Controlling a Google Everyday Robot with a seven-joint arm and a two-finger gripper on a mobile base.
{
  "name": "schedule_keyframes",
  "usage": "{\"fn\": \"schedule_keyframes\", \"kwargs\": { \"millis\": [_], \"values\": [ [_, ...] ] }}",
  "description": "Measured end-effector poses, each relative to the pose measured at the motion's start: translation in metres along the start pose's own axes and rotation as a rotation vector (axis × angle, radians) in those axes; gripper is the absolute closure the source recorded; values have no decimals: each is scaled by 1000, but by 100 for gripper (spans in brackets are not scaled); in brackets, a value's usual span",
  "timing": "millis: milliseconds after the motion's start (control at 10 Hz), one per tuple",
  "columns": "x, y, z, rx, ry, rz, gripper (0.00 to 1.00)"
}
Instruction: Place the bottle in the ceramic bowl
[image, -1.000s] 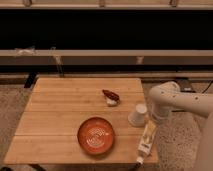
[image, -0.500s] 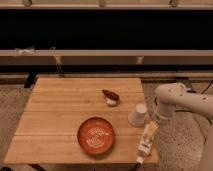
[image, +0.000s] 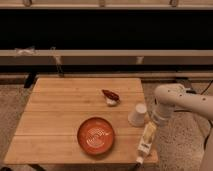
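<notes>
The bottle (image: 146, 140), slim, white and pale yellow, lies along the right front edge of the wooden table (image: 55, 115), with its cap end pointing toward the front corner. The ceramic bowl (image: 95, 135), orange-red with pale swirl lines, sits to the bottle's left near the front edge. My gripper (image: 153, 122) hangs from the white arm on the right. It is right at the bottle's far end, beside the white cup. The bowl holds nothing.
A short white cup (image: 137, 114) stands just left of the gripper. A small dark-red-and-white object (image: 110, 97) lies behind the bowl, mid-table. Dark shelving and a rail run behind the table. Speckled floor surrounds it.
The arm has shifted only slightly at the table's right edge. The bottle, bowl and cup lie where they were.
</notes>
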Motion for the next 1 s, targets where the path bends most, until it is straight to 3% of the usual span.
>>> {"fn": "schedule_keyframes", "kwargs": {
  "millis": [400, 1000],
  "values": [
    [7, -10, 4, -11, -11, -12, 20],
    [16, -6, 29, -15, -79, 15, 21]
  ]
}}
